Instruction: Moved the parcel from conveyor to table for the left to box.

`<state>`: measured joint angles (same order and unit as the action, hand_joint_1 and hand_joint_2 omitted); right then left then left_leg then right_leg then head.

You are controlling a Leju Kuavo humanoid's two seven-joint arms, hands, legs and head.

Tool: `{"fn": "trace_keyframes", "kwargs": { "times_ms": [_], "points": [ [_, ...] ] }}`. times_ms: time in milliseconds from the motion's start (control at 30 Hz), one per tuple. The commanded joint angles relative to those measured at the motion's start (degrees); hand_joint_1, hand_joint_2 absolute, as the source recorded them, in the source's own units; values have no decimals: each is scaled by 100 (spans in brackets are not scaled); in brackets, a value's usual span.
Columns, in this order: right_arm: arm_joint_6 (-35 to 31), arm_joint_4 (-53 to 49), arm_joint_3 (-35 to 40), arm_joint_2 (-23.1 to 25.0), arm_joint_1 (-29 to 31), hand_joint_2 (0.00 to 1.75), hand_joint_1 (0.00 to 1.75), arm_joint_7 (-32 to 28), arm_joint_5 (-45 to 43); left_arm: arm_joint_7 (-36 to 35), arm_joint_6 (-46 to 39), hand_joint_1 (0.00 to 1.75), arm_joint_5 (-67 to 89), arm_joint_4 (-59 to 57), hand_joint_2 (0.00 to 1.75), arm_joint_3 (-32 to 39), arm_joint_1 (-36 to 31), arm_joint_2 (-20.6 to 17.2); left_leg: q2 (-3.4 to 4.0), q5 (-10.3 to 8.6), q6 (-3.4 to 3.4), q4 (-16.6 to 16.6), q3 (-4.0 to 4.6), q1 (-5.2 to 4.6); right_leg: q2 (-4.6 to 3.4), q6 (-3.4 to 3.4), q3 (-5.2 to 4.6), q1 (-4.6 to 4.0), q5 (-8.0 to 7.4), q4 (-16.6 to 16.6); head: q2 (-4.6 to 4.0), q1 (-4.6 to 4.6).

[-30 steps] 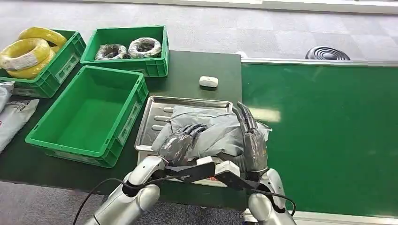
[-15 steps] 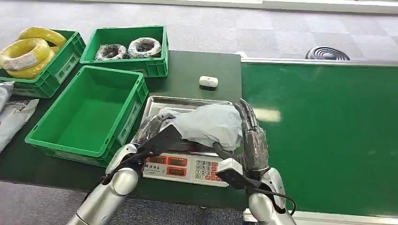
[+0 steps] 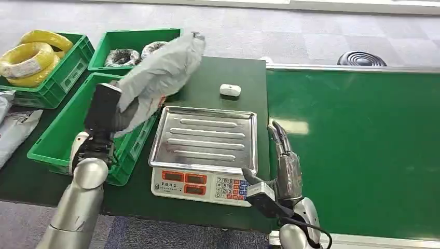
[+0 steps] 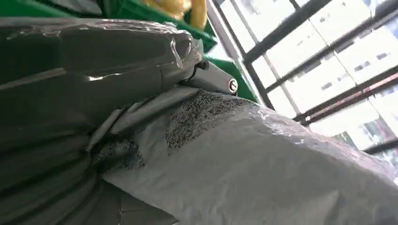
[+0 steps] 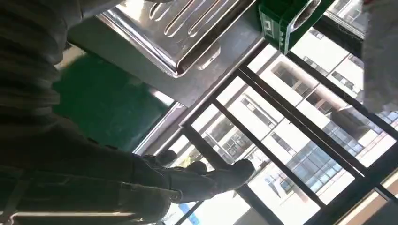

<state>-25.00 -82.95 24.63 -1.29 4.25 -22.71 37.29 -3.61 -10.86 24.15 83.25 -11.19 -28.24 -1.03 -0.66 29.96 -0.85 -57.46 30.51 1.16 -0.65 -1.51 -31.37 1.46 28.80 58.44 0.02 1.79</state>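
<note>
The grey plastic parcel [image 3: 158,72] is lifted in the air above the near green box [image 3: 78,132], slanting up toward the table's back. My left hand [image 3: 106,111] grips its lower end; in the left wrist view the parcel [image 4: 263,168] lies against the hand [image 4: 94,61]. My right hand [image 3: 287,163] stands beside the right edge of the scale, fingers straight and apart, holding nothing. The scale's steel tray [image 3: 205,137] is bare.
A green conveyor belt [image 3: 358,145] runs along the right. Behind the near box stand a crate with dark wire coils [image 3: 140,52] and a crate with yellow coils [image 3: 36,57]. A small white device [image 3: 230,90] lies on the table. Bagged parcels [image 3: 13,127] lie at far left.
My left hand has lifted the parcel off the scale tray and swung it left and up over the near green box. My right hand stays beside the scale.
</note>
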Motion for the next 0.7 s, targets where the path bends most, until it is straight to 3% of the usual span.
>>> {"fn": "trace_keyframes", "kwargs": {
  "times_ms": [33, 200, 233, 267, 300, 333, 367, 433, 700],
  "points": [
    [30, 443, 143, 17, -82, 175, 0, 16, -9, -241, -469, 175, 109, -565, 175, 1147, -488, -573, 13, -5, 4, 4, 3, 3, -4, 13, -6, -6, -8, -3, 0, 0],
    [156, 759, 311, 53, 37, 175, 0, -4, -124, -286, -431, 169, 101, -749, 175, 1546, -115, -871, 42, -4, 2, 13, -6, 1, -36, 14, -6, -3, -9, -5, 0, -2],
    [191, 845, 377, 61, 105, 175, 0, -10, -144, -377, -424, 157, 205, -816, 175, 1618, 28, -985, 45, -10, 2, 21, -6, 1, -35, 19, -9, -5, -14, -12, 0, -2],
    [206, 882, 412, 70, 145, 175, 0, -8, -147, -492, -281, 134, 223, -894, 175, 1654, 124, -1091, 43, -9, 2, 22, -8, -1, -35, 17, -8, -2, -12, -12, 0, -2],
    [228, 931, 457, 65, 195, 175, 0, 22, -180, -547, -150, 129, 238, -937, 175, 1715, 214, -1162, 40, -2, 1, 14, -5, -3, -37, 9, -8, 2, -6, -5, 0, -2],
    [267, 991, 482, 57, 228, 175, 0, 104, -197, -566, -44, 73, 276, -986, 175, 1757, 310, -1248, 51, -9, 3, 28, -11, -4, -43, 16, -8, 1, -14, -14, 0, -2],
    [314, 1030, 501, 45, 238, 175, 0, 183, -204, -610, 11, 42, 297, -983, 175, 1829, 428, -1301, 47, -4, 2, 20, -5, -3, -42, 12, -8, 0, -9, -7, 0, -2],
    [360, 1088, 518, 16, 234, 175, 0, 215, -236, -632, 156, 0, 316, -944, 175, 1939, 586, -1353, 44, -1, 2, 15, -2, -1, -40, 10, -10, -1, -6, -4, 0, -2],
    [257, 1108, 506, -186, 36, 175, 0, 201, -334, -130, 811, 0, -697, -478, 175, 1998, 901, -1338, 26, -2, 3, 7, 13, 1, -21, 8, -16, -2, -3, -4, 0, -4]
  ]
}}
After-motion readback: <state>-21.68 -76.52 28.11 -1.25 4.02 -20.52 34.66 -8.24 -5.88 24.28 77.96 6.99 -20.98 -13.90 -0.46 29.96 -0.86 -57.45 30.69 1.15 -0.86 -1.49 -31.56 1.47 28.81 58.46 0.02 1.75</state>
